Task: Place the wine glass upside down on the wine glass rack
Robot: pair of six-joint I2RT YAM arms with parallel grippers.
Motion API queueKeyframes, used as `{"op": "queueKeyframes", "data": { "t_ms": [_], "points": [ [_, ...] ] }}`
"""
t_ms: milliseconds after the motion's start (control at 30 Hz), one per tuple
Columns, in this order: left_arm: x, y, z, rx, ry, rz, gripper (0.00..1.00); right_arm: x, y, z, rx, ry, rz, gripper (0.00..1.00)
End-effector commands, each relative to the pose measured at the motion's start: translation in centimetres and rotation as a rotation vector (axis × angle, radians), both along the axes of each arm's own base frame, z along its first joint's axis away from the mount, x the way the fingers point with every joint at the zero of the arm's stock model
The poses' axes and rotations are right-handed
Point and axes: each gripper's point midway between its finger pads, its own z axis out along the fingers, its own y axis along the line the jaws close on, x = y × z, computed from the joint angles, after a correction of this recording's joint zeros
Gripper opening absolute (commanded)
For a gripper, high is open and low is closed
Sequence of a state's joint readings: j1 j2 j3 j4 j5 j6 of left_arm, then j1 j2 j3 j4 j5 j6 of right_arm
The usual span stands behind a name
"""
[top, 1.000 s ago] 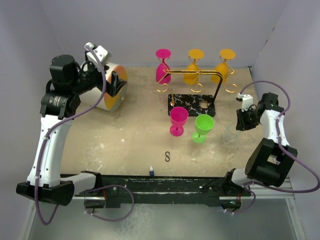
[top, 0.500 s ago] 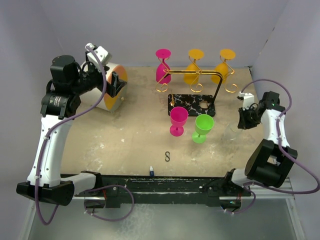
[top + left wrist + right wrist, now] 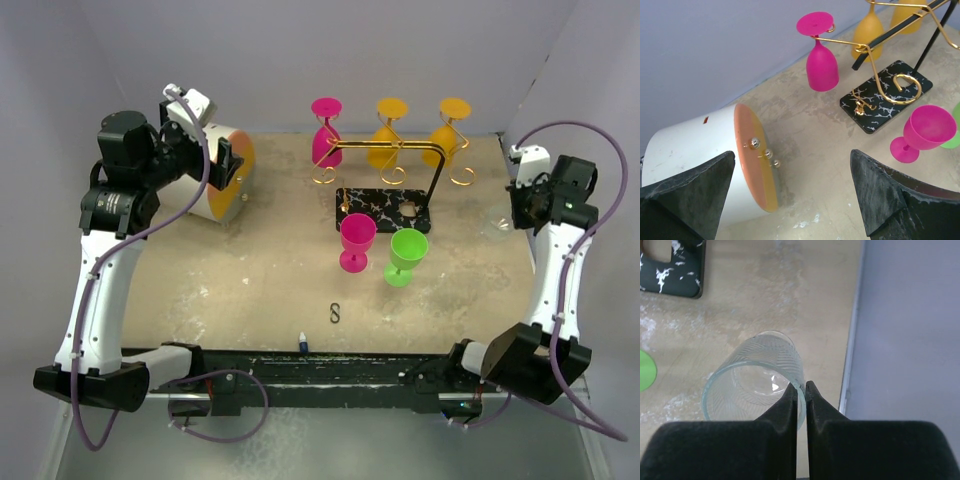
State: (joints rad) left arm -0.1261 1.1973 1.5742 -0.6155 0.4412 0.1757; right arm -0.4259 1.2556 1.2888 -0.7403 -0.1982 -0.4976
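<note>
Top external view: three hung glasses (image 3: 385, 150) sit upside down on the rack (image 3: 385, 205), while a pink glass (image 3: 357, 240) and a green glass (image 3: 407, 252) stand upright before it. The right gripper (image 3: 801, 390) pinches the rim of a clear glass (image 3: 755, 385) near the side wall (image 3: 910, 340), well apart from the rack. The left gripper (image 3: 792, 160) gapes empty. Judged early: inverting and hanging remain.

The left arm (image 3: 95, 270) rises from its base at the near left corner, bends at the elbow and reaches toward the far left. The left gripper (image 3: 792, 152) points right and downward, its jaws spread wide with nothing between them. The right arm (image 3: 552, 280) stands tall along the right side, and the right gripper (image 3: 801, 390) is tipped down, its fingers pinched on the rim of a clear glass (image 3: 755, 385).
</note>
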Motion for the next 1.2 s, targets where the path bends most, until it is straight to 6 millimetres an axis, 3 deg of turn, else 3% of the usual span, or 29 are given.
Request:
{"op": "queueKeyframes", "data": {
  "t_ms": [0,333,567,933,1167],
  "points": [
    [-0.1,1.4,2.7,-0.005,-0.086,0.073,0.99,1.4,-1.8,6.3,-0.077,-0.207,-0.111,0.00],
    [-0.8,0.4,3.6,-0.028,-0.090,0.008,0.99,2.1,0.3,16.9,-0.043,-0.510,-0.082,0.00],
    [-1.7,-2.0,3.6,-0.094,-0.046,-0.129,0.99,2.0,3.5,23.4,0.010,-0.697,0.019,0.00],
    [0.3,-2.6,3.3,-0.138,-0.015,-0.133,0.99,3.8,11.6,30.0,0.143,-0.851,0.253,0.00],
    [2.0,-3.1,3.0,-0.155,-0.001,-0.145,0.99,4.2,17.6,31.8,0.280,-0.875,0.484,0.00]
  ]
}}
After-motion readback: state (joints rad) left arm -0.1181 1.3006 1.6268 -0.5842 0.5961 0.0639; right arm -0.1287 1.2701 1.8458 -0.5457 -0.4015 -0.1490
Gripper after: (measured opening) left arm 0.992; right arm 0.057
